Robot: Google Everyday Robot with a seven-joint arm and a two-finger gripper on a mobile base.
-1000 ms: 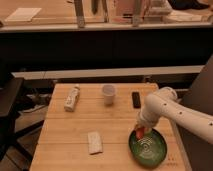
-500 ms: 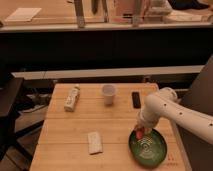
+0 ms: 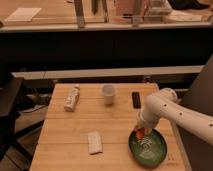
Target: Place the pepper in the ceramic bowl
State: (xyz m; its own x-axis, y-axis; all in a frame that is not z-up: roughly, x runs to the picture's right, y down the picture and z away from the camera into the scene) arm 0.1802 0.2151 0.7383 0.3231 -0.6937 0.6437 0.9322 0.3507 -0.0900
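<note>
The dark green ceramic bowl (image 3: pixel 149 148) sits near the front right corner of the wooden table (image 3: pixel 65 130). A small red-orange pepper (image 3: pixel 139 134) shows at the bowl's upper left rim, right under the tip of my gripper (image 3: pixel 140 130). The white arm comes in from the right and bends down to that spot. I cannot tell whether the pepper is still held or rests on the bowl's edge.
A whitish packet (image 3: pixel 94 142) lies left of the bowl. At the back of the table are a white cup (image 3: pixel 108 93), a black flat object (image 3: pixel 136 99) and a pale bottle (image 3: pixel 72 98) on its side. A dark chair (image 3: pixel 10 110) stands at the left.
</note>
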